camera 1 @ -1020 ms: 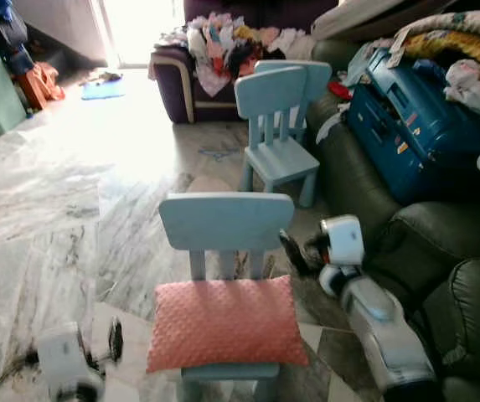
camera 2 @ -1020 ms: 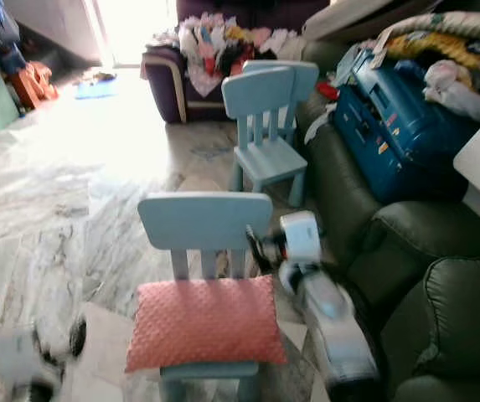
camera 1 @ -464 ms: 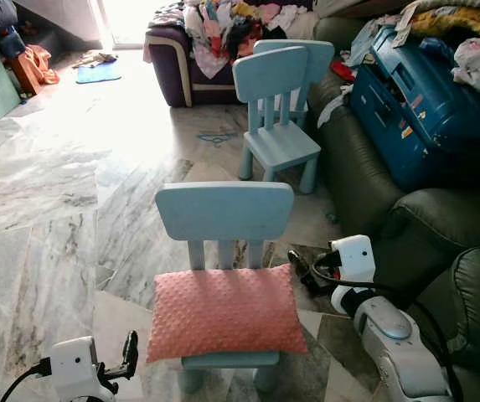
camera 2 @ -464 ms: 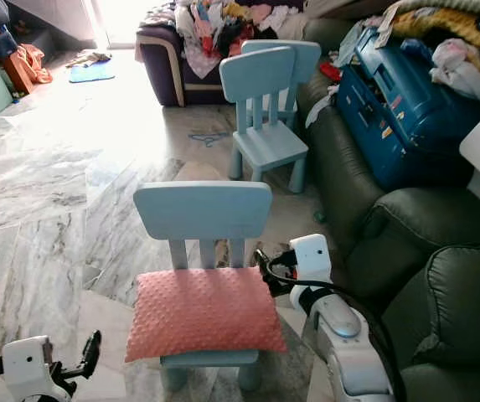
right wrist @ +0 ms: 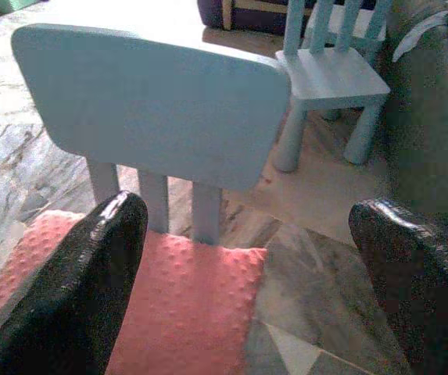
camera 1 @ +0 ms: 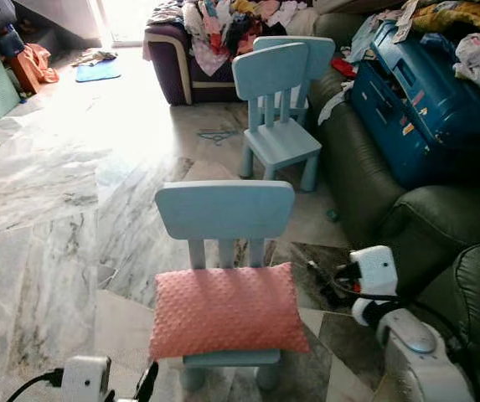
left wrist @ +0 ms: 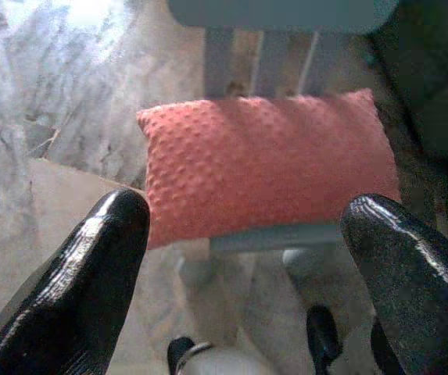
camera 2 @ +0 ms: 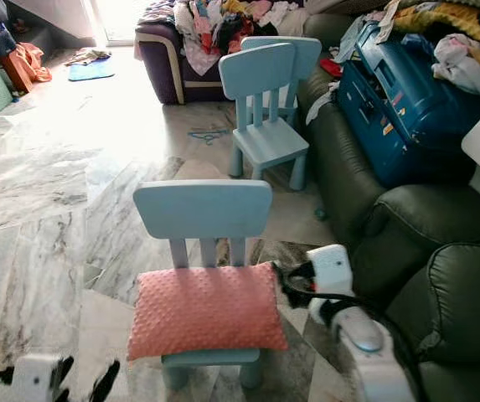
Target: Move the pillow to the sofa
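- Sofa (camera 1: pixel 374 180): dark green, to the robot's right.
- Chair (camera 1: pixel 225 219): pale blue, beside the sofa.
- Pillow (camera 1: pixel 227 311): salmon, flat on the chair seat.
- Right gripper (right wrist: pixel 247 289): released, beside the pillow.
- Left gripper (left wrist: pixel 259 269): released, short of the pillow.

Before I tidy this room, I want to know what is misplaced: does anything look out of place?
Yes. A pink pillow lies on the seat of a small blue chair instead of the sofa, and a blue suitcase sits on the sofa among loose clothes.
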{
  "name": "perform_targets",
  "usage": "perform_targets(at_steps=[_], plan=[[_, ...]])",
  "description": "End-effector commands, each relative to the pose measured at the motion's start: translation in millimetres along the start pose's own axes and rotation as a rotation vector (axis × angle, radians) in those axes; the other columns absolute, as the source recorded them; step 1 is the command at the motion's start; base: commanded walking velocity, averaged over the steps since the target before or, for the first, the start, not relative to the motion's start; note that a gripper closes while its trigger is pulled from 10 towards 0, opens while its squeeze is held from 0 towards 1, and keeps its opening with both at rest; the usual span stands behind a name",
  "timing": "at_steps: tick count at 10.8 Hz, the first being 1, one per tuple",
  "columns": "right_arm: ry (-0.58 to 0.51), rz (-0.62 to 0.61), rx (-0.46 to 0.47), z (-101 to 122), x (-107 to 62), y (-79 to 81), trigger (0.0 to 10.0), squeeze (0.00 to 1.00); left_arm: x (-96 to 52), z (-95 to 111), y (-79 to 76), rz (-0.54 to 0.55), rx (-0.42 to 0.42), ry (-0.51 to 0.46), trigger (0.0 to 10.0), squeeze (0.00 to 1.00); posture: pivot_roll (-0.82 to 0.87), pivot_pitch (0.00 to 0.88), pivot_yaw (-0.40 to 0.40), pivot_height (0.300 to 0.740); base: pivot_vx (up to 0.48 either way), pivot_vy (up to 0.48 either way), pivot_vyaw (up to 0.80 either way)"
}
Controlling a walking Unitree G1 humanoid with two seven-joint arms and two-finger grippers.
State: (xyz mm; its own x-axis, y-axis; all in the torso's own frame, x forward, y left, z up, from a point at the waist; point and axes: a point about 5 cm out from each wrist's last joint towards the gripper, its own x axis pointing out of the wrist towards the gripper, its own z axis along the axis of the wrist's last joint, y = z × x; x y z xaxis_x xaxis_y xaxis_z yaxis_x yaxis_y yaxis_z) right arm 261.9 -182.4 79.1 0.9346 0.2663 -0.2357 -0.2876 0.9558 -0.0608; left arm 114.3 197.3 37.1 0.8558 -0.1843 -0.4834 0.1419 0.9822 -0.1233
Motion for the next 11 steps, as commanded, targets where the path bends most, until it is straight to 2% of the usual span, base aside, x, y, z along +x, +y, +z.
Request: perform_targets(at_steps=[1, 4, 5, 7, 9, 11], plan=[[-0.003, 0.004, -0.007, 1, -1.5, -2.2, 10.0, 0.00, -3.9, 4, 1.2, -0.024, 0.025, 0.001, 10.0, 0.00, -0.10, 0.103, 0.018, 0.740, 0.000, 0.000, 0.00], [-0.024, 0.013, -0.008, 7, 4.2, 1.9, 10.0, 0.00, 4.8, 5, 11.7, -0.002, 0.039, -0.018, 10.0, 0.00, -0.11, 0.093, 0.008, 0.740, 0.000, 0.000, 0.00], [-0.031, 0.001, -0.015, 10, 5.6, -3.5, 10.0, 0.00, 14.3, 6, 7.8, -0.015, 0.019, -0.046, 10.0, 0.00, -0.12, 0.087, 0.001, 0.740, 0.000, 0.000, 0.00], [-0.036, -0.029, -0.029, 12, 6.2, -14.6, 10.0, 0.00, 26.3, 5, 0.0, -0.072, 0.046, -0.051, 10.0, 0.00, -0.15, 0.073, -0.009, 0.740, 0.000, 0.000, 0.00], [-0.058, -0.033, -0.028, 19, 11.9, -13.7, 10.0, 0.00, 43.8, 5, 5.4, -0.063, 0.075, -0.080, 10.0, 0.00, -0.15, 0.068, -0.012, 0.740, 0.000, 0.000, 0.00], [-0.082, -0.024, -0.021, 24, 18.8, -7.7, 10.0, 0.00, 53.1, 6, 2.4, -0.078, 0.097, -0.098, 10.0, 0.00, -0.16, 0.066, -0.017, 0.740, 0.000, 0.000, 0.00]])
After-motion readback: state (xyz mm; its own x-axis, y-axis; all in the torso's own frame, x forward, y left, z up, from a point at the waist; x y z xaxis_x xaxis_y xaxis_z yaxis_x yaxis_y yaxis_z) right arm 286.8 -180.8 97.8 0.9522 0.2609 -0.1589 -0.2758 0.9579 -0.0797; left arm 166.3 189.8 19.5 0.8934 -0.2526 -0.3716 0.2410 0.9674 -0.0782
